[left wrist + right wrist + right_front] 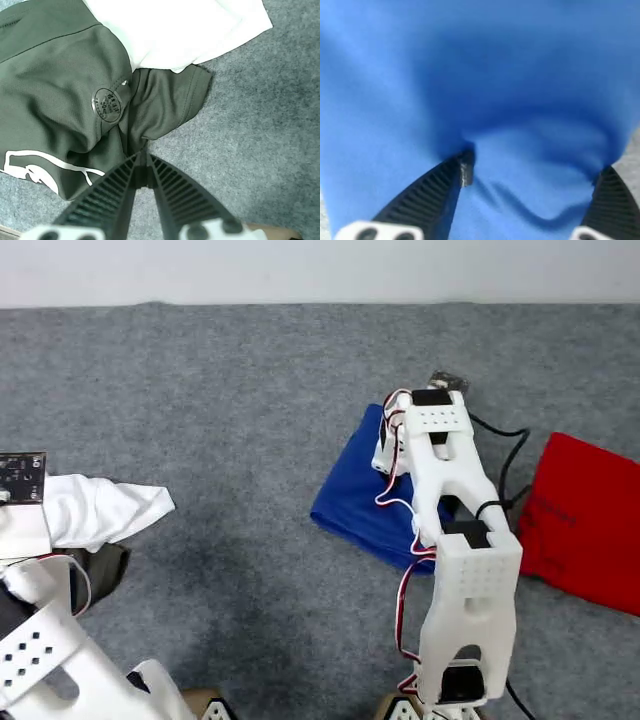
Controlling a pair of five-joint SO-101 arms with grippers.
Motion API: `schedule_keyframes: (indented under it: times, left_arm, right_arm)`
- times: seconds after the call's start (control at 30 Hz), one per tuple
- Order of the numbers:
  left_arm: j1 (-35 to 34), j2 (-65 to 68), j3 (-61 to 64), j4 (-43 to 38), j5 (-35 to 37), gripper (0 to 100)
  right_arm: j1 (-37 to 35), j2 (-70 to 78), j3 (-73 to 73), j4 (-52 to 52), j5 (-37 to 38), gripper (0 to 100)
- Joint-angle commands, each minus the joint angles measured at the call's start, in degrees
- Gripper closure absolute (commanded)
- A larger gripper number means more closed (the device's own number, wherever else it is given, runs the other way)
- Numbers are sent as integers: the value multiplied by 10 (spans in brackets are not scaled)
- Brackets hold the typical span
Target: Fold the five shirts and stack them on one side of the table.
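Note:
A dark green shirt (pixel 55 85) with a round sticker lies crumpled on the grey table, partly under a white shirt (pixel 175 30). My left gripper (pixel 142 156) is shut, its tips empty and held well above the green shirt. In the high view these two shirts, white (pixel 100 510) and green (pixel 105 570), lie at the left edge beside the left arm. My right gripper (pixel 535 172) is open, and its fingers press wide apart into a folded blue shirt (pixel 485 75). The blue shirt (pixel 355 490) lies right of centre under the right arm. A folded red shirt (pixel 585 520) rests at the far right.
The grey carpet-like table top (pixel 240 410) stretches bare between the two arms and toward the back. A black cable (pixel 510 455) runs from the right arm across the gap between the blue and red shirts.

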Motion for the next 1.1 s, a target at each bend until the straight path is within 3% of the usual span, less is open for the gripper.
schedule_keyframes:
  times: [0.0, 0.27, 0.47, 0.9, 1.07]
  left_arm:
    - [1, -3, -2, -16, -7, 994]
    - [1, -3, -2, -16, -7, 994]
    - [1, -3, -2, -16, -7, 994]
    - [1, -6, -2, -12, -7, 994]
    - [0, -6, -2, -12, -7, 994]
  right_arm:
    - [2, 19, -4, -1, -6, 657]
    - [4, 15, -5, -3, 58, 995]
    - [15, -2, -5, 32, 73, 988]
    - [131, -219, -4, 98, 317, 988]
    - [194, -259, -4, 99, 343, 988]
